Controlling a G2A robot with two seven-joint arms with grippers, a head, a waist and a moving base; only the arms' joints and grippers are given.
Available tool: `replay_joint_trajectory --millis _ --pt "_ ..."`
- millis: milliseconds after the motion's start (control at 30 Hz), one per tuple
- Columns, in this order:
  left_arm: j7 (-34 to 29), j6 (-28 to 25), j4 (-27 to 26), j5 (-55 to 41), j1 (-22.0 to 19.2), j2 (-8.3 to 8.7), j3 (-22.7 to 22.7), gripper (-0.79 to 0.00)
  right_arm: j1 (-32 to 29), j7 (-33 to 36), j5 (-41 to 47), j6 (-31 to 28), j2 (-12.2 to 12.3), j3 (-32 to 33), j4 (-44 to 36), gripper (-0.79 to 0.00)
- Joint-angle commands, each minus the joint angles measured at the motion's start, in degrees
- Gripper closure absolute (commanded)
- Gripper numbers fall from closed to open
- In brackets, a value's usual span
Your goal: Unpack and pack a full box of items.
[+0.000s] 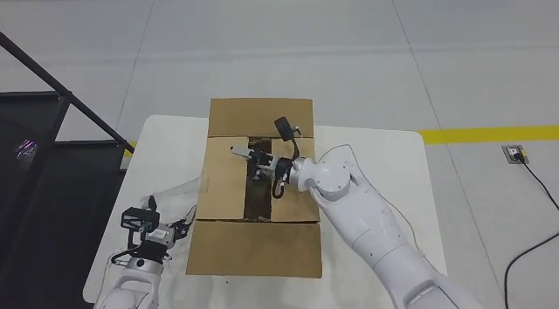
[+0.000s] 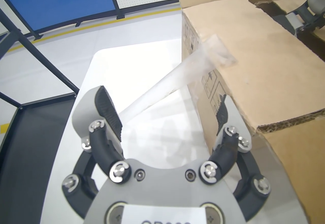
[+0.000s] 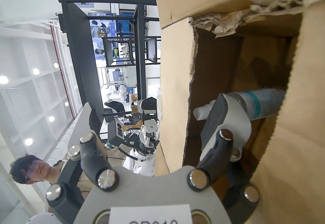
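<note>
A brown cardboard box [image 1: 223,182] stands in the middle of the white table [image 1: 384,178], its top flaps partly spread around a dark gap. My right gripper [image 1: 260,162] is over that gap. In the right wrist view the right gripper [image 3: 155,118] is open, one finger inside the box and the other outside a torn flap [image 3: 175,70]. Inside lies a pale bottle [image 3: 256,105] with a teal band, just beyond the inner finger. My left gripper [image 2: 166,110] is open and empty near the box's left side [image 2: 254,87]. A clear tape strip [image 2: 177,72] hangs from the box top toward it.
A black metal rack [image 1: 35,178] stands off the table's left edge, its dark tray [image 2: 33,146] close to the left gripper. Bare table lies to the right of the box. A cable and socket [image 1: 515,154] are on the floor at the right.
</note>
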Motion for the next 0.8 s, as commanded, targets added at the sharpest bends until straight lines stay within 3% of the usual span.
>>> replay_joint_trajectory --millis 0,333,467,767 --pt "0.51 -0.27 -0.68 -0.64 0.90 0.05 -0.92 -0.785 0.15 0.05 0.48 -0.90 -0.21 0.02 0.26 -0.785" --pt "4.37 -2.05 -6.40 -0.29 7.95 0.30 -4.69 -0.785 0.14 2.74 4.34 -4.24 -0.68 1.25 -1.00 -0.785" --pt "5.20 -2.77 -8.99 1.11 9.94 0.31 -4.78 -0.785 -0.20 0.80 5.53 -4.25 -1.22 1.17 -2.56 -0.785" --pt "3.68 -3.33 -10.07 5.32 8.78 0.14 -1.71 -0.785 -0.95 -2.66 5.94 -4.57 -2.83 -0.93 -6.49 -0.785"
